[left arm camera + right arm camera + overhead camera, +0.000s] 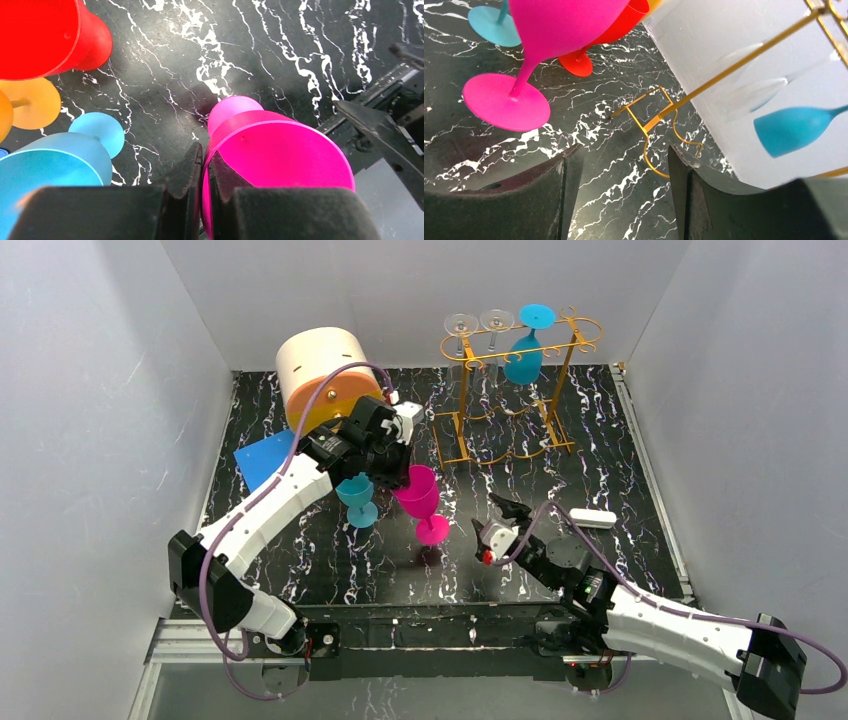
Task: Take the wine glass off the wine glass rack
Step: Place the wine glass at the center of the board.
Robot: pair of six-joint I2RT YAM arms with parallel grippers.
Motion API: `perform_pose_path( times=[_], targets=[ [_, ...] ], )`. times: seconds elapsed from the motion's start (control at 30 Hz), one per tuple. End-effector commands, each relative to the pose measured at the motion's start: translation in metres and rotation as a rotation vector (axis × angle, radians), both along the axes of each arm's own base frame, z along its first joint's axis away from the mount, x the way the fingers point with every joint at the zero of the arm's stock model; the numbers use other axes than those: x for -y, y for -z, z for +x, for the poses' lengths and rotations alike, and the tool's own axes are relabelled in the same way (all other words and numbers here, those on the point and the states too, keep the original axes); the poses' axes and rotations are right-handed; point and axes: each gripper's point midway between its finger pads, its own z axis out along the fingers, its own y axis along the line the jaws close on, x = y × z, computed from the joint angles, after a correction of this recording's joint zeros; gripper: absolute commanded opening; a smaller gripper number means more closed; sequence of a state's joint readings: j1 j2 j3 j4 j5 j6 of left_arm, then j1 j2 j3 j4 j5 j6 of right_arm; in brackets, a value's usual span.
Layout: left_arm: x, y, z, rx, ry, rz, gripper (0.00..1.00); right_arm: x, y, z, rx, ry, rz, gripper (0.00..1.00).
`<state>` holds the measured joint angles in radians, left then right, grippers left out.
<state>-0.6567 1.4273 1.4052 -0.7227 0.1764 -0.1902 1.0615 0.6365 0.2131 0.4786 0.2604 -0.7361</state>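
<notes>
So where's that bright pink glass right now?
In the top view the pink glass is mid-table, in front of the gold rack, tilted, its rim pinched by the left gripper, with a blue glass on its left.

The wine glass (418,490) is magenta, rack (466,410) golden-orange, table (600,440) white-veined black.

Far back on my left sits a cream-and-orange drum (320,375), with a blue sheet (262,460) lying flat beside it on the black marbled table (620,440). A light-blue goblet (357,502) stands upright on the table, a red goblet (50,35) and an orange goblet (35,102) close by it. A small white block (594,518) lies off to my right.
</notes>
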Motion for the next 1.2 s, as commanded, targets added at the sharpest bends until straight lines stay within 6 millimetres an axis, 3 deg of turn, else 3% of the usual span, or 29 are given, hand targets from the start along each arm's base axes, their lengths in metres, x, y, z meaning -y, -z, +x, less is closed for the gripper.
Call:
perform_pose_path(
  times=[0.0, 0.2, 0.33, 0.47, 0.63, 0.83, 1.17],
  targets=[
    [0.000, 0.009, 0.013, 0.046, -0.073, 0.034, 0.00, 0.006, -0.026, 0.012, -0.132, 0.088, 0.244, 0.71],
    [-0.012, 0.037, 0.037, 0.149, -0.237, 0.097, 0.00, 0.012, -0.043, 0.023, -0.303, 0.198, 0.510, 0.89],
    [-0.012, 0.042, 0.046, 0.204, -0.274, 0.115, 0.00, 0.019, -0.034, 0.038, -0.488, 0.362, 0.595, 0.98],
    [-0.017, 0.041, 0.056, 0.244, -0.287, 0.159, 0.00, 0.032, -0.029, 0.049, -0.625, 0.498, 0.701, 0.99],
    [-0.026, 0.045, 0.059, 0.259, -0.306, 0.210, 0.00, 0.037, -0.027, 0.055, -0.773, 0.520, 0.807, 0.99],
    [-0.036, 0.053, 0.059, 0.228, -0.330, 0.292, 0.00, 0.072, -0.019, 0.066, -0.845, 0.706, 0.897, 0.99],
    [-0.044, 0.051, 0.065, 0.257, -0.366, 0.330, 0.00, 0.074, -0.007, 0.080, -1.031, 0.705, 0.909, 0.99]
  ],
)
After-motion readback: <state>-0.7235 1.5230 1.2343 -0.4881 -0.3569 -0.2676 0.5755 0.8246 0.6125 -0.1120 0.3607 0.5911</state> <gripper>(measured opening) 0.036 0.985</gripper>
